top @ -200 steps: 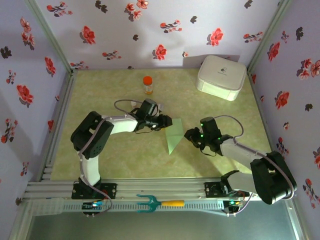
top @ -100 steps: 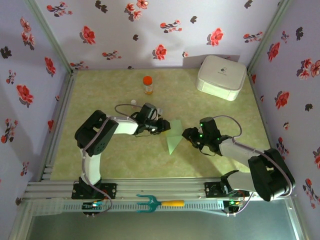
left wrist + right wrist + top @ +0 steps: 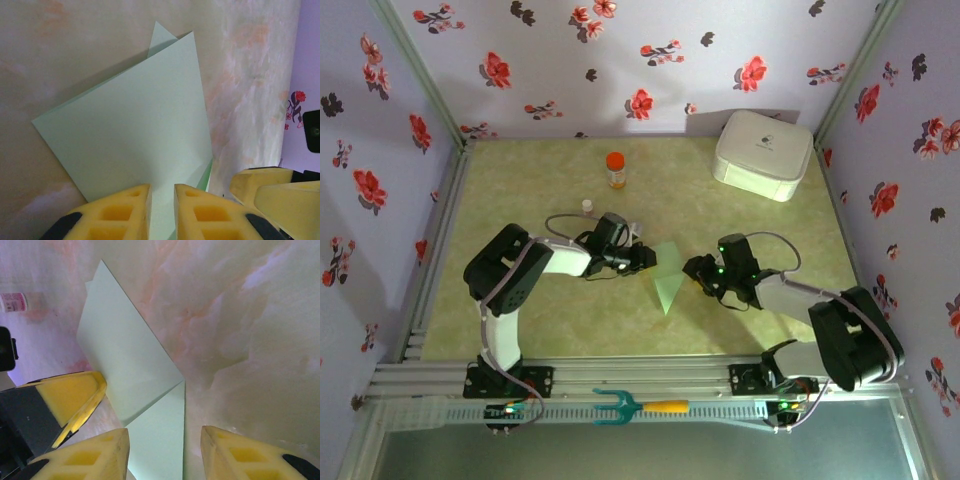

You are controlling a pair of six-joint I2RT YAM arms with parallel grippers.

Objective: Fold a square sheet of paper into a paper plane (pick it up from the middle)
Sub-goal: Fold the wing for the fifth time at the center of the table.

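Note:
The square sheet of paper [image 3: 667, 278] is pale green and folded into a pointed shape with layered flaps. It lies mid-table between both grippers. My left gripper [image 3: 648, 258] is at its left edge. In the left wrist view the yellow fingers [image 3: 125, 210] of my left gripper [image 3: 162, 189] stand close together, a narrow gap left between them, with the paper [image 3: 140, 130] filling that gap. My right gripper [image 3: 692, 268] is at the paper's right edge. In the right wrist view my right gripper [image 3: 165, 434] is open, straddling a folded edge of the paper [image 3: 125, 355].
A white rounded box [image 3: 763, 152] sits at the back right and an orange-capped bottle [image 3: 615, 168] at the back centre. A teal fork-shaped tool [image 3: 620, 406] lies on the front rail. Flowered walls enclose the table on three sides.
My left gripper's jaws have narrowed on the paper's left edge. The paper has shifted slightly toward the front. The right gripper has shifted slightly left toward it.

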